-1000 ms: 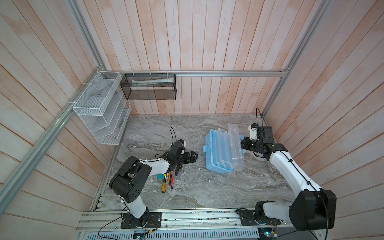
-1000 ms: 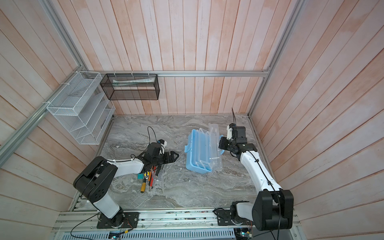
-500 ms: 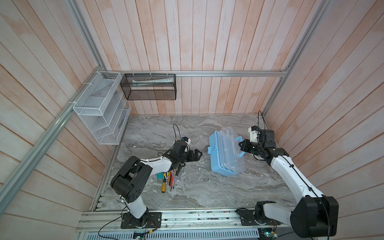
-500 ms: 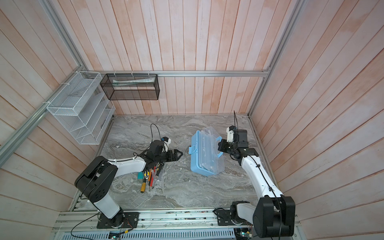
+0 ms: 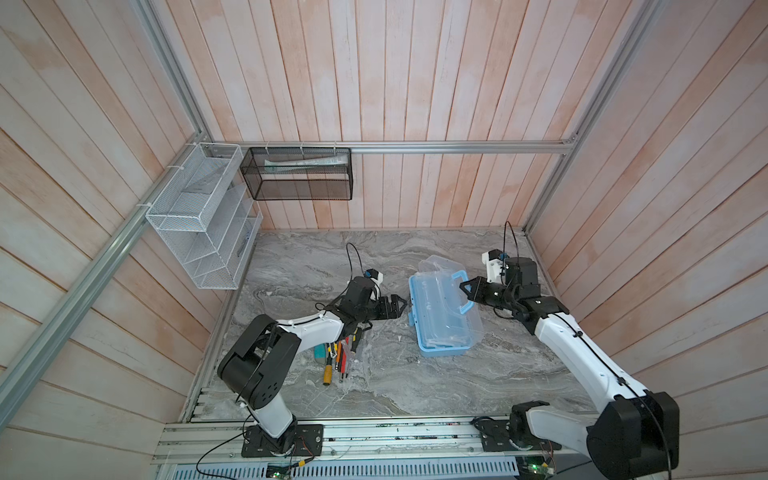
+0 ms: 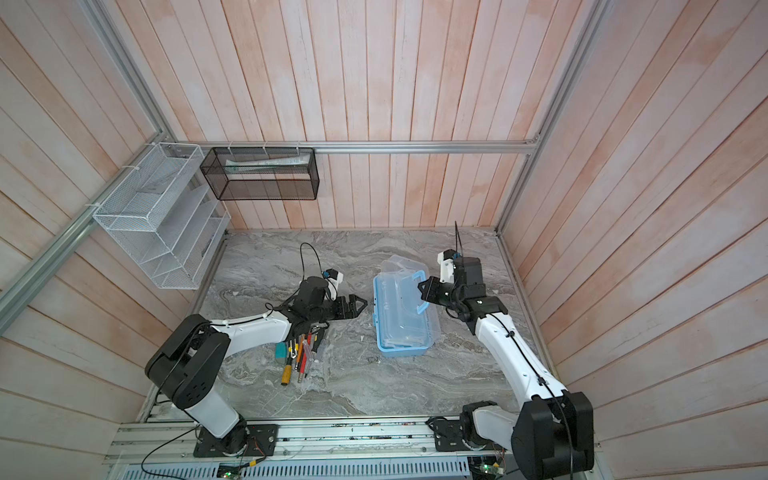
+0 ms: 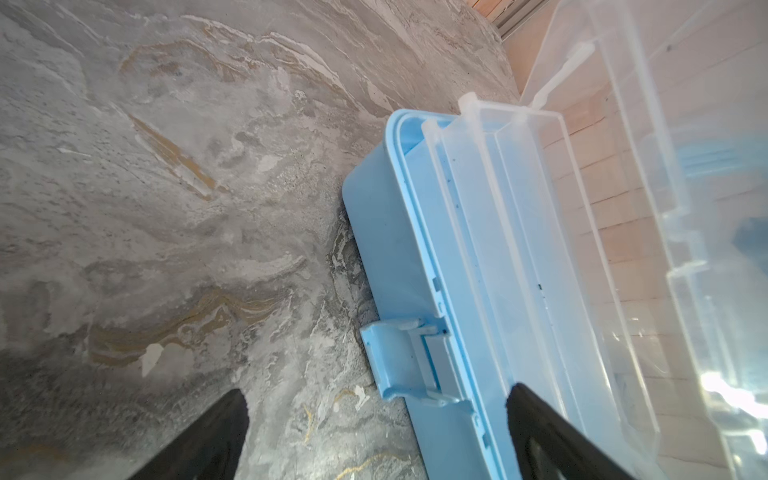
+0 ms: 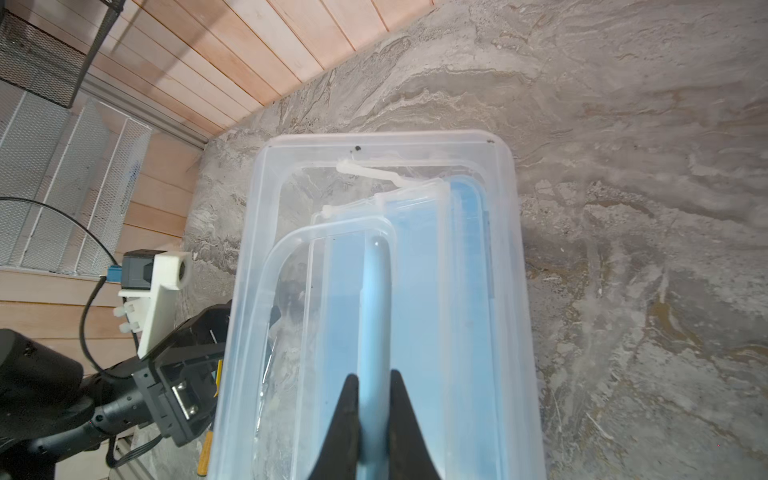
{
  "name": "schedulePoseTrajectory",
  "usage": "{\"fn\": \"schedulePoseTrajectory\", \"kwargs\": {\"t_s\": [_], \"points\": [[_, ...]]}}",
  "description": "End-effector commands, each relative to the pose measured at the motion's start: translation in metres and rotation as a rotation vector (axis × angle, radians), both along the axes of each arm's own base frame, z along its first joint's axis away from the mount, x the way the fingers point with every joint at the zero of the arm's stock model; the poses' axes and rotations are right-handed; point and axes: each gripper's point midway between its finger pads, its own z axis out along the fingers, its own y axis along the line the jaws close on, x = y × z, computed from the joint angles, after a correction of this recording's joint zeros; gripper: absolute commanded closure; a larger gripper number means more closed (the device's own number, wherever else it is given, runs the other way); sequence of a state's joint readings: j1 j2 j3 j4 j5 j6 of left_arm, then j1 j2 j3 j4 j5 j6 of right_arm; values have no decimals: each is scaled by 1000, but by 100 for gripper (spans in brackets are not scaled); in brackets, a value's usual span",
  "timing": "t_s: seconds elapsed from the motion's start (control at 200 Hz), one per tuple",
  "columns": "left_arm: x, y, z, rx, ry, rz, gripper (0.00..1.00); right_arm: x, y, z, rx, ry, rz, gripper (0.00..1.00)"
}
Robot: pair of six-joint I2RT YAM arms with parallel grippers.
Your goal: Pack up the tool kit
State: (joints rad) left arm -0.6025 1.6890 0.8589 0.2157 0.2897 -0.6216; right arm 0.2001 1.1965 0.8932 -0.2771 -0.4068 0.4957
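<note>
Nearest the camera in both top views we find the front rail (image 5: 374,436) carrying the two arm bases. Beyond it lies the marble tabletop (image 5: 395,386). On the left of the table, under the left forearm, we see a loose pile of hand tools (image 5: 337,361), with coloured handles.

Farther in, the left gripper (image 5: 403,307) is held low over the table with its jaws spread wide and nothing between them. In the left wrist view its fingers (image 7: 208,440) flank the blue latch (image 7: 399,357) on the kit's long side. Whether either finger touches the case, we cannot tell.

The tool kit (image 5: 442,332) rests on the table right of centre, lengthwise front to back. The left wrist view shows its clear lid (image 7: 665,174) ajar above the clear trays (image 7: 519,249) and the pale-blue base (image 7: 386,216).

On the kit's far right, the right gripper (image 5: 464,289) reaches in from the right wall. In the right wrist view we see its fingers (image 8: 347,411) pinched together on the blue loop handle (image 8: 376,291), which lies over the lid.

Farthest back, a white wire mesh rack (image 5: 199,220) hangs on the left wall, and a black mesh basket (image 5: 299,174) hangs from the rear rail.
</note>
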Motion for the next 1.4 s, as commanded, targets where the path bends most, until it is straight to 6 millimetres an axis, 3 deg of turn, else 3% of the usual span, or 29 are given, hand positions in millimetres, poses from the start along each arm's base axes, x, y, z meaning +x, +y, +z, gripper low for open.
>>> {"fn": "schedulePoseTrajectory", "kwargs": {"t_s": [0.0, 0.365, 0.96, 1.396], "points": [[-3, -2, -12, 20, 26, -4, 1, 8, 12, 29, 58, -107, 30, 100], [-6, -19, -15, 5, 36, -45, 1, 7, 18, 27, 57, -101, 40, 100], [-9, -29, -9, -27, 23, -86, 1, 6, 19, 18, 49, -81, 46, 100], [-9, -27, -31, 47, 59, -70, 1, 6, 19, 21, 49, -90, 44, 100]]}}
